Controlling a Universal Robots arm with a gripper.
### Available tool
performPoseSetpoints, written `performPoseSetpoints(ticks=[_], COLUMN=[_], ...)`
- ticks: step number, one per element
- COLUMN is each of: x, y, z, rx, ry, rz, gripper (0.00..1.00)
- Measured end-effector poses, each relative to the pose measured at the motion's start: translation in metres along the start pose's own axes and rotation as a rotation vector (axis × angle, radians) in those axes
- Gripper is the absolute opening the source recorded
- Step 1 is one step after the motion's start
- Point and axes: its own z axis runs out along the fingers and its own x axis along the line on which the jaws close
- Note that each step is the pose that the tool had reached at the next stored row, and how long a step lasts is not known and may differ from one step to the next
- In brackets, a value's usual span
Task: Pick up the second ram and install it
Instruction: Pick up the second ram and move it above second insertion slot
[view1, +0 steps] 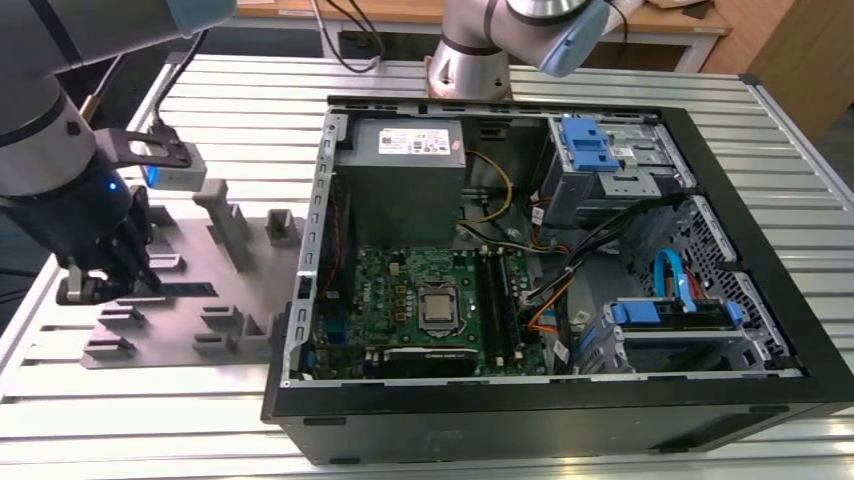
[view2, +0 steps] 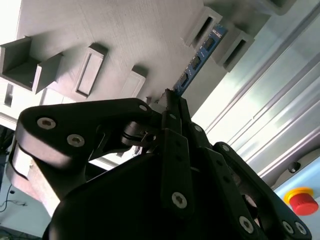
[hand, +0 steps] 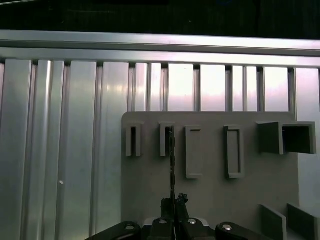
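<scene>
Pinches the ram (view2: 199, 56) in the gripper (view2: 169, 101), fingers (view2: 176, 150) drawn narrow and closed on the board's near end. Holds it on edge over the grey plate (view2: 100, 35), blue-green face and dark chips turned to the second wrist view, far end seen between two raised blocks (view2: 204, 24) of the plate. Cannot tell whether seated in its holder or lifted just off it. In the first wrist view, the ram (hand: 172, 155) edge-on, a thin dark line from the gripper (hand: 175, 207) out to a row of upright holders (hand: 193, 152) along the far edge of the plate (hand: 145, 200), ending just beside one of the small ones. In the exterior view, the gripper (view1: 96, 285) down at the end of the plate (view1: 187, 255) nearest the edge of the bench (view1: 240, 100) at the exterior view's left, with the arm (view1: 54, 150) reaching down above that edge. Right beside the plate, across the middle of the bench and toward the exterior view's right, an open case (view1: 534, 440) on its side: inside, a green motherboard (view1: 387, 290), long black slots (view1: 501, 300) just beside the socket (view1: 438, 308), a grey supply (view1: 400, 170) and blue brackets (view1: 587, 140). At the bench's far edge, the arm base (view1: 467, 65). Past the slats in the second wrist view, a red button (view2: 301, 201) on a yellow mount.
</scene>
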Motion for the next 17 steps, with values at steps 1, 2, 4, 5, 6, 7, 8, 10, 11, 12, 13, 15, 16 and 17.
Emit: performPoseSetpoints(ticks=[1,2,4,5,6,7,8,10,11,12,13,15,16,17], x=[-0.0001,-0.0001,-0.0002,-0.0003,-0.0004,-0.0005,-0.0005,-0.0007,-0.0008,-0.0009,-0.001,-0.0012,-0.0013,-0.0014], y=[0.0001,0.0002,0.0004,0.0005,0.0006,0.0007,0.0008,0.0012,0.0013,0.0015,0.0016,0.0019,0.002,0.0022], z=[-0.002,-0.004,-0.0079,-0.0102,-0.0125,-0.015,-0.0176,-0.0237,-0.0273,-0.0305,-0.0336,-0.0394,-0.0422,-0.0449], rx=[0.0,0.0,0.0,-0.0001,0.0,0.0001,0.0001,0.0,0.0,0.0,0.0,0.0001,0.0001,0.0], ry=[0.0,0.0,0.0,0.0,-0.0001,-0.0001,-0.0001,0.0,0.0,0.0,0.0,0.0,-0.0001,-0.0001], rz=[0.0,0.0,0.0,0.0,0.0,0.0,0.0,0.0,0.0,0.0,0.0,0.0,0.0,0.0], gripper=[0.11,0.11,0.11,0.11,0.11,0.11,0.11,0.11,0.11,0.11,0.11,0.11,0.11,0.11])
